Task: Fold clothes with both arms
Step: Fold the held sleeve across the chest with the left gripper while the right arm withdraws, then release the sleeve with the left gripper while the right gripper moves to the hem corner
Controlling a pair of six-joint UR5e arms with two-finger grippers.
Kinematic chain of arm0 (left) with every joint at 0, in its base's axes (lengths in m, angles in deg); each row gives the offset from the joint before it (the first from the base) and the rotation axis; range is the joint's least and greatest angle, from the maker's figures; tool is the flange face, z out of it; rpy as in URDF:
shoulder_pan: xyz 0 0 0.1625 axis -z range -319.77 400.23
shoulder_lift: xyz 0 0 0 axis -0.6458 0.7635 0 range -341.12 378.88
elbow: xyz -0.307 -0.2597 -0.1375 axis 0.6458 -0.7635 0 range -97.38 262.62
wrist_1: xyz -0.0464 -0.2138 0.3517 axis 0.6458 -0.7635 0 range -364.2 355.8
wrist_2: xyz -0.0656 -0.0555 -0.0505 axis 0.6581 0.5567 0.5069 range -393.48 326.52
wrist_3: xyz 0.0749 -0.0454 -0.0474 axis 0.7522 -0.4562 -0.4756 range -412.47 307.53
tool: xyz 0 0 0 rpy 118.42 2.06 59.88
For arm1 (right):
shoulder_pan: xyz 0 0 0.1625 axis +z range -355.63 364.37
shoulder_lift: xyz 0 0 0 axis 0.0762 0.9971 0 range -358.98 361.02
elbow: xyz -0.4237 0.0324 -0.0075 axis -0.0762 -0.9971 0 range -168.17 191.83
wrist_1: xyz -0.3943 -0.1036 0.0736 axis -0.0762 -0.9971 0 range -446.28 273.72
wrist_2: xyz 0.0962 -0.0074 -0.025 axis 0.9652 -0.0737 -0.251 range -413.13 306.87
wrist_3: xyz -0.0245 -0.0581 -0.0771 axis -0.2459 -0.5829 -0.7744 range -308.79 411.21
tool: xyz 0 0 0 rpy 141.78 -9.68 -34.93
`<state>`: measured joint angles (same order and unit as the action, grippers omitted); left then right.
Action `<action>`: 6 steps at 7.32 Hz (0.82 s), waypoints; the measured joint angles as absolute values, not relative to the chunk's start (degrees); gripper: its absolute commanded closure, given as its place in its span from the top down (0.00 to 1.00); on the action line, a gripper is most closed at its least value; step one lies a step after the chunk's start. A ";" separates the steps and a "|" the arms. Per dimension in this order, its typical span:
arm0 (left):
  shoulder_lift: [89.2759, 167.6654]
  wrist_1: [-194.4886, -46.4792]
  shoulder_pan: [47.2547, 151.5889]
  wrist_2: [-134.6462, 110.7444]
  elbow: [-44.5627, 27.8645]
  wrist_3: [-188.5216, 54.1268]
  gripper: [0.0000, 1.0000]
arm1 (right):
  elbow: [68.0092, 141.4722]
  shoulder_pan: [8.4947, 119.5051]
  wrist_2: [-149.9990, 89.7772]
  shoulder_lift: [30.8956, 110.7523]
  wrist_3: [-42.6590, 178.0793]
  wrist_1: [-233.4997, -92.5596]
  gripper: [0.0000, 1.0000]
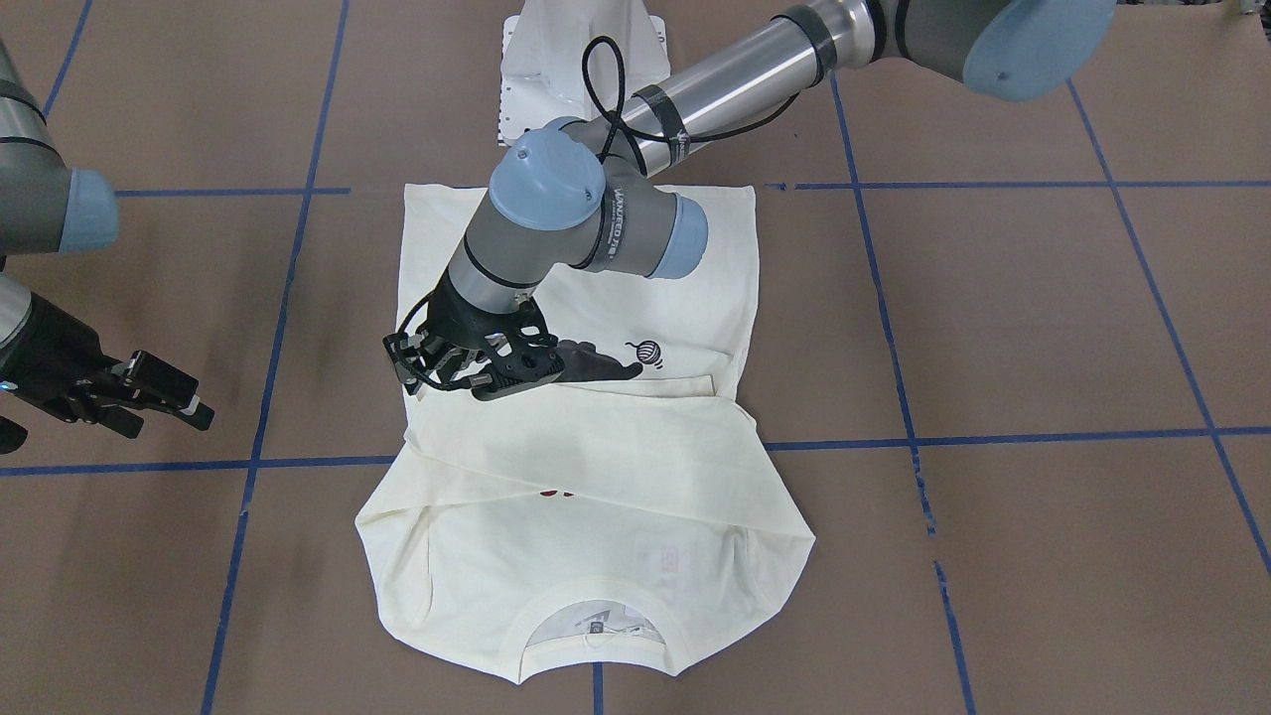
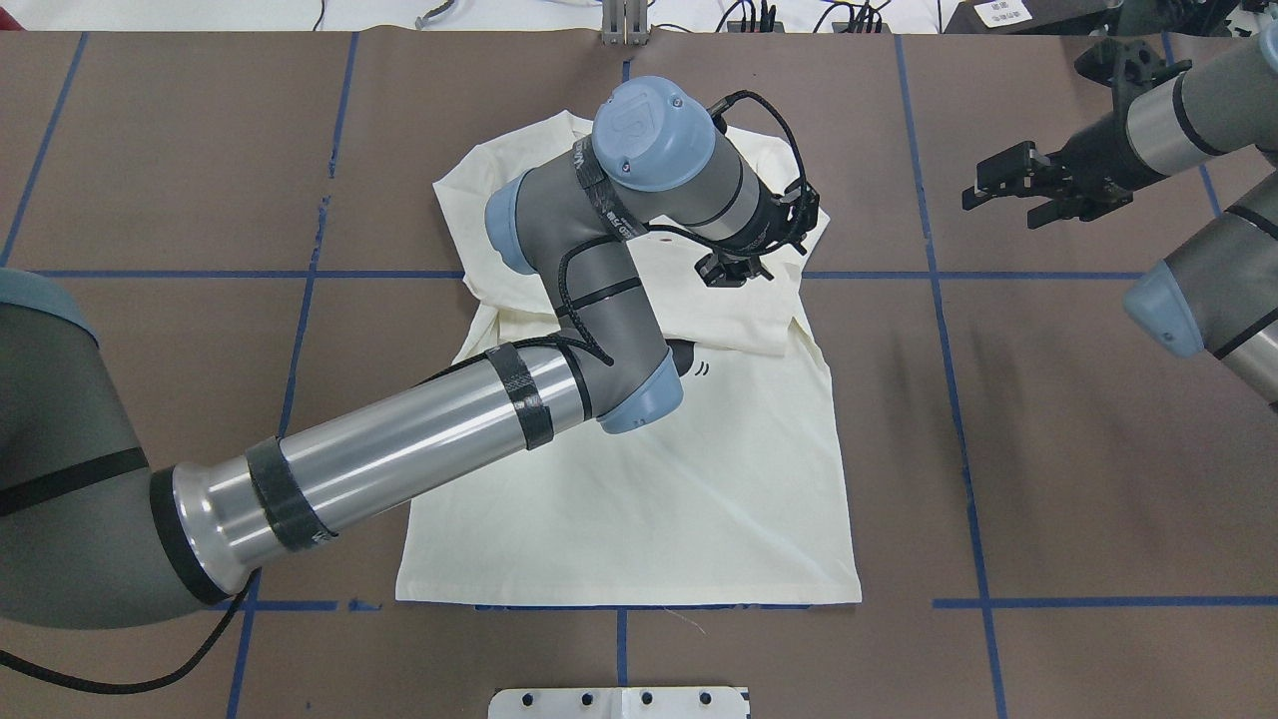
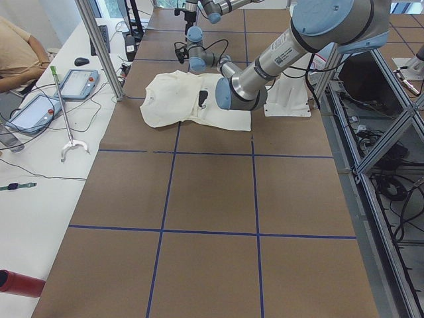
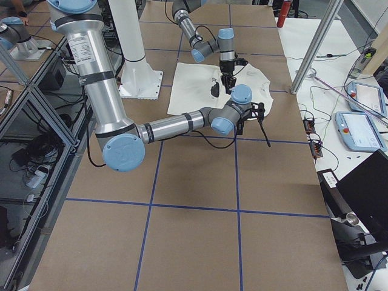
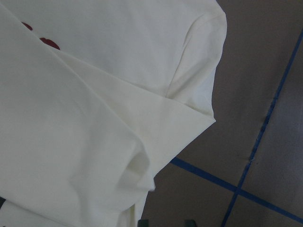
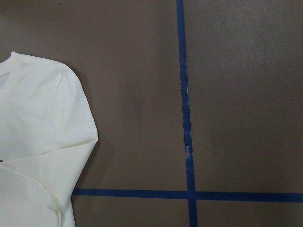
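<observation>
The cream T-shirt (image 1: pixel 596 477) lies flat on the brown table, collar (image 1: pixel 596 588) on the operators' side. Both sleeves are folded across the chest and cover most of the red print (image 1: pixel 596 362); a bit of red lettering (image 5: pixel 45 42) shows. My left gripper (image 1: pixel 447 385) hovers over the folded sleeve at the shirt's edge on my right side (image 2: pixel 727 272). Its fingertips (image 5: pixel 142 222) stand apart with nothing between them. My right gripper (image 2: pixel 998 185) is open and empty, off the shirt over bare table (image 1: pixel 169 397). The right wrist view shows a shirt shoulder (image 6: pixel 33 142).
The white pedestal base (image 1: pixel 576 60) stands at the shirt's hem side. Blue tape lines (image 1: pixel 278 298) grid the table. A silver grabber pole (image 3: pixel 63 109), tablets (image 3: pixel 76 83) and a red cylinder (image 3: pixel 20 283) lie on the side bench beyond the far edge.
</observation>
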<state>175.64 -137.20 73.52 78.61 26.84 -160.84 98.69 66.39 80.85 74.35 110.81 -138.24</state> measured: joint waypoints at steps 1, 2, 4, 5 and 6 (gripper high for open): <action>172.00 -135.32 73.80 78.53 20.18 -161.35 0.78 | 98.70 66.03 80.75 73.85 111.21 -138.25 1.00; 164.41 -133.20 74.25 78.48 9.90 -160.21 0.78 | 98.92 64.89 80.56 72.93 113.36 -138.23 1.00; 147.90 -130.68 75.72 78.48 -8.66 -153.69 0.78 | 101.96 58.85 76.55 70.78 125.76 -138.21 1.00; 140.18 -129.82 76.36 78.59 -16.63 -149.95 0.73 | 106.18 52.51 70.02 71.00 134.07 -138.62 0.99; 133.43 -129.43 76.64 79.12 -22.80 -146.39 0.73 | 111.30 45.24 62.45 72.21 141.13 -140.02 0.98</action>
<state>133.43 -129.43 76.64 79.12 -22.80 -146.39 111.30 45.24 62.45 72.21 141.13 -140.02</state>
